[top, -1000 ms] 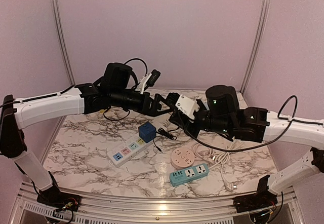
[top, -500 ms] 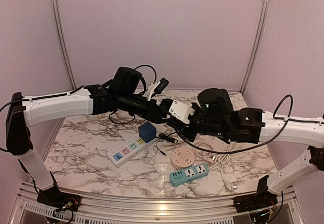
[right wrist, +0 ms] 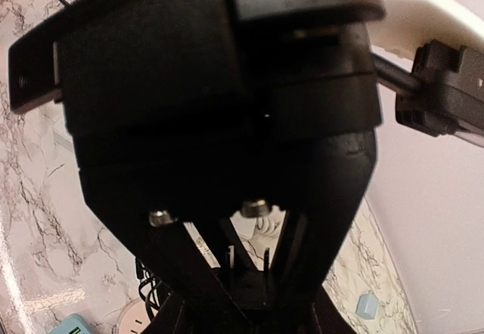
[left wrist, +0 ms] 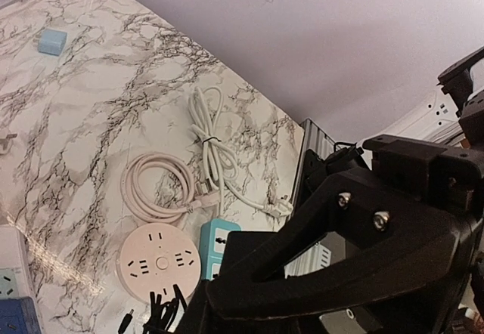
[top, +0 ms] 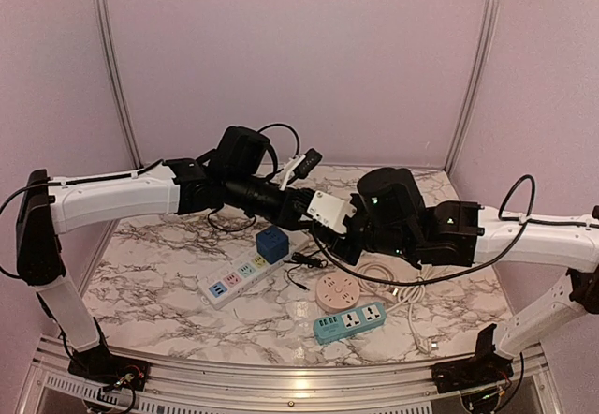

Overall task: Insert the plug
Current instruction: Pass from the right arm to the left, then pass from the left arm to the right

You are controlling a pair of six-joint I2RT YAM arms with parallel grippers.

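Note:
High above the table's middle my two grippers meet tip to tip. A small black plug (right wrist: 251, 287) sits between them, its two metal prongs pointing up toward the left gripper's body. My right gripper (top: 328, 227) is shut on the plug. The fingers (right wrist: 198, 273) of my left gripper (top: 309, 213) close in on either side of it, so it is shut on the plug too. In the left wrist view the right gripper's black finger frame (left wrist: 355, 251) fills the foreground and hides the plug.
On the marble table lie a white power strip (top: 234, 280), a blue cube socket (top: 272, 243), a round pink socket (top: 338, 292), a teal strip (top: 349, 321), coiled white cables (top: 402, 285) and a black cable bundle (top: 304, 259). A small light-blue cube (left wrist: 51, 41) sits farther off.
My left arm has reached right to meet the right gripper, and its jaws have gone from wide open to shut. The right arm shifted a little left, keeping its grip.

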